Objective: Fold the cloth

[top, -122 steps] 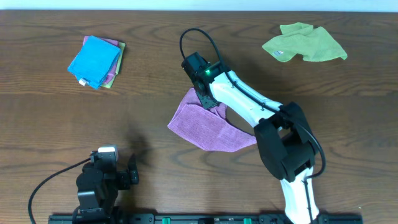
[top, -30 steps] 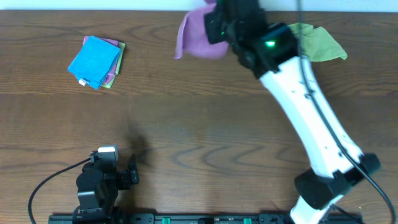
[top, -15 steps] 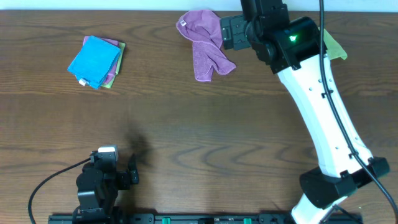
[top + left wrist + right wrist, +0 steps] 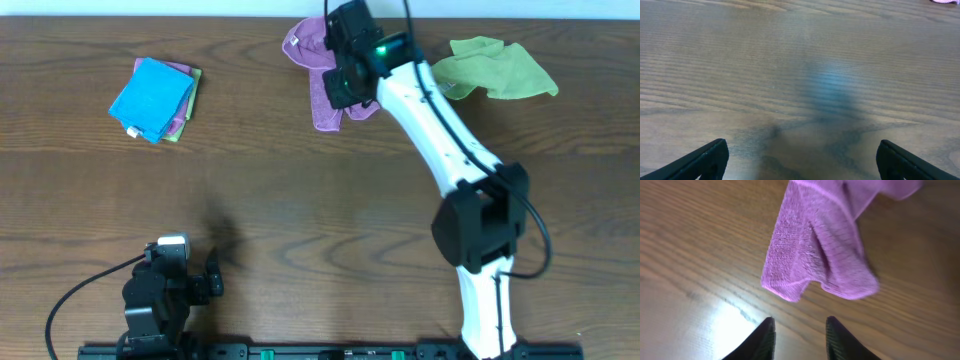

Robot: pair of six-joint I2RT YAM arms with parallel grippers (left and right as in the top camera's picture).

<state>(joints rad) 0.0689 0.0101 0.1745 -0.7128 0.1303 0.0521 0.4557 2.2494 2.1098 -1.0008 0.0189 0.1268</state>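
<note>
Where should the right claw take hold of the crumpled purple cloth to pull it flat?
Pinch the hemmed corner of the purple terry cloth that points at the right claw, coming down from the near side. That flap lies flat and free on the brown wooden table, while the far end looks bunched.

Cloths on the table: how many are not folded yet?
2. The purple cloth lies crumpled at the far middle, partly under the right arm; the green cloth lies to its right. None seems hidden.

One purple cloth (image 4: pixel 325 105), one green cloth (image 4: pixel 500 75) — and a folded stack (image 4: pixel 152 95) of perhaps three.
</note>
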